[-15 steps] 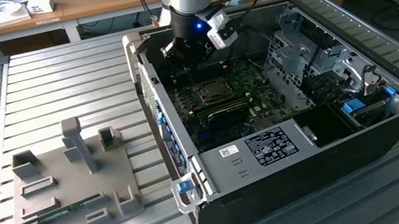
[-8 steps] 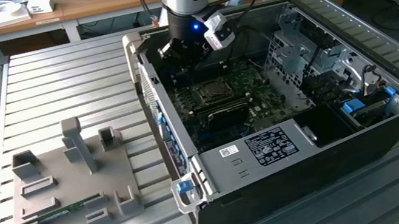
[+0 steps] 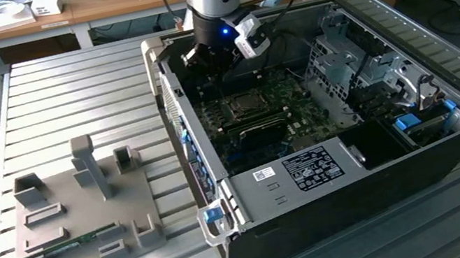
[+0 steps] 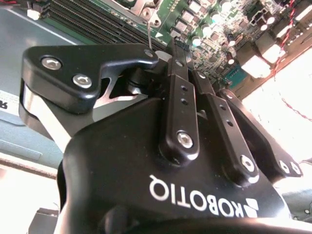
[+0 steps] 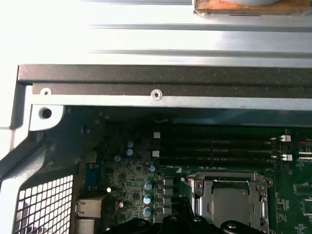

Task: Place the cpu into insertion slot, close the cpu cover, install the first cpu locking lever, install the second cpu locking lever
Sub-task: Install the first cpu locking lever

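Note:
The insertion slot point(image 3: 243, 107) sits on the green motherboard inside the open grey case. In the first wrist view the silvery cpu cover point(image 5: 196, 191) lies flat over the slot, and the pale cpu point(image 5: 234, 205) shows through its square opening. My gripper point(image 3: 211, 68) hangs inside the case just beyond the slot's far side. Its black fingers point(image 4: 178, 73) are drawn together, shut on nothing I can see. A thin metal lever wire point(image 4: 148, 33) stands up just past the fingertips. The dark tips of my gripper point(image 5: 181, 210) lie beside the cover's corner.
Long black memory slots point(image 5: 214, 146) run beside the socket. The case's metal wall point(image 5: 156, 95) and drive cages point(image 3: 361, 67) close in around it. A grey fixture plate point(image 3: 80, 219) with upright holders lies on the slatted table at the exterior view's left.

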